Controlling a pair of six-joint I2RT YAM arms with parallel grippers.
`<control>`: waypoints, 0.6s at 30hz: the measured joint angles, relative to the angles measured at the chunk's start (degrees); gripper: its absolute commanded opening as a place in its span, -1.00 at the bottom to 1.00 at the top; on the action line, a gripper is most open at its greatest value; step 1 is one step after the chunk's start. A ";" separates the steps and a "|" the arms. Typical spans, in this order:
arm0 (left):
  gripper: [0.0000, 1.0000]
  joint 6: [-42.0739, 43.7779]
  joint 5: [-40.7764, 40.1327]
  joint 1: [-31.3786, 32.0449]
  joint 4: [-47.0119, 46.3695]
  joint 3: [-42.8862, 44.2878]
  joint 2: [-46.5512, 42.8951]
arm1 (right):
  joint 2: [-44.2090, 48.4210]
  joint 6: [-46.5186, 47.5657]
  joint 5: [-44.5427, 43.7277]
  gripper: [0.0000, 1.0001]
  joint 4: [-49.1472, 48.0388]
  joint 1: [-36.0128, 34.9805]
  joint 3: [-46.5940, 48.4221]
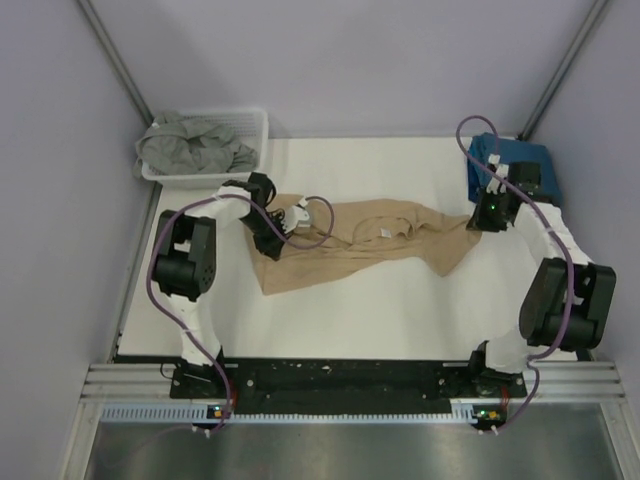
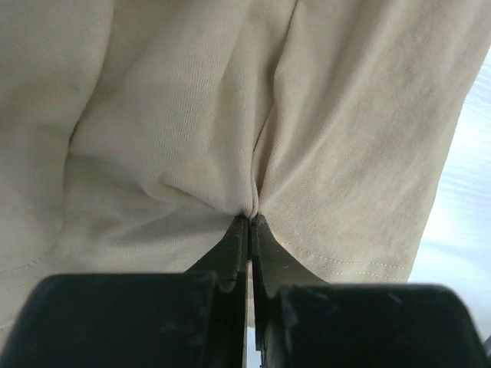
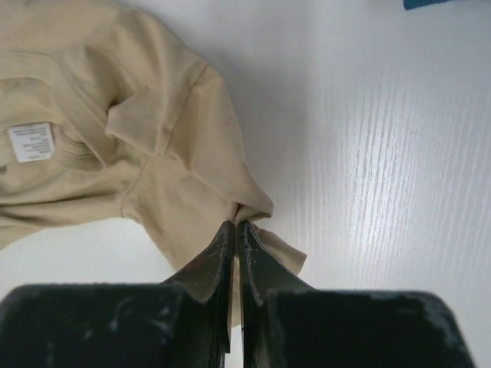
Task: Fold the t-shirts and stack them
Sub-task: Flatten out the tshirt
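Left gripper point(image 2: 249, 219) is clamped on the left end of the tan t-shirt point(image 1: 385, 238), and right gripper point(image 3: 236, 227) is clamped on its right end. The shirt is strung out across mid-table. Looks like the spreading step; next it'd need to be pulled taut and laid flat evenly.

**Much of the cloth lies out of sight**

In the left wrist view the tan shirt point(image 2: 192, 115) runs off the top and left edges. The pinched bit is hidden between the closed tips of the left gripper point(image 2: 250, 221). The print on its label point(image 3: 31, 142) is too small to read. The right arm point(image 1: 548, 235) covers part of the teal shirt point(image 1: 515, 150). The grey shirt point(image 1: 195, 145) is bunched in the basket point(image 1: 255, 122), its outline untellable.
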State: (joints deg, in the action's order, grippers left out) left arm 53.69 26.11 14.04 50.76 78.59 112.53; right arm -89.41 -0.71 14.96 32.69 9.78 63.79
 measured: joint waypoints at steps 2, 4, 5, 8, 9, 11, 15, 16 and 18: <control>-1.00 -0.15 -0.02 -0.02 0.59 -0.35 -0.52 | 2.49 -0.44 0.68 -1.00 0.02 0.00 0.02; -1.00 -0.61 0.02 -0.20 1.40 -0.37 -1.46 | 5.27 -0.87 1.40 -1.00 0.15 0.00 0.04; -1.00 -1.05 0.20 -0.35 2.19 -0.24 -2.32 | 6.45 -0.94 1.68 -1.00 0.26 0.00 0.09; -1.00 -1.99 1.40 -1.49 5.70 2.01 -6.27 | 10.75 -1.46 2.80 -1.00 1.33 0.00 0.87; -1.00 -2.23 1.75 -1.99 6.69 3.21 -7.58 | 12.33 -1.73 3.30 -1.00 1.55 0.00 1.42; -1.00 -2.60 2.71 -3.30 8.39 6.29 -11.34 | 15.34 -2.19 4.44 -1.00 2.29 0.00 2.91; -1.00 -3.17 3.58 -6.21 9.68 10.71 -19.56 | 22.82 -2.73 7.13 -1.00 2.93 0.00 7.45; -1.00 -3.61 3.50 -7.10 9.29 11.15 -21.88 | 25.05 -2.89 7.93 -1.00 2.89 0.00 8.79; -1.00 -4.94 2.36 -8.68 7.23 11.28 -26.58 | 28.48 -3.02 9.73 -1.00 2.71 0.00 10.60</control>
State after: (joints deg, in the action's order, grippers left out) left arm 48.75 28.47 5.37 58.00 89.86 85.95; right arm -60.93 -3.73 24.69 35.40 9.78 74.39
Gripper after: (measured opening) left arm 0.012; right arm 0.009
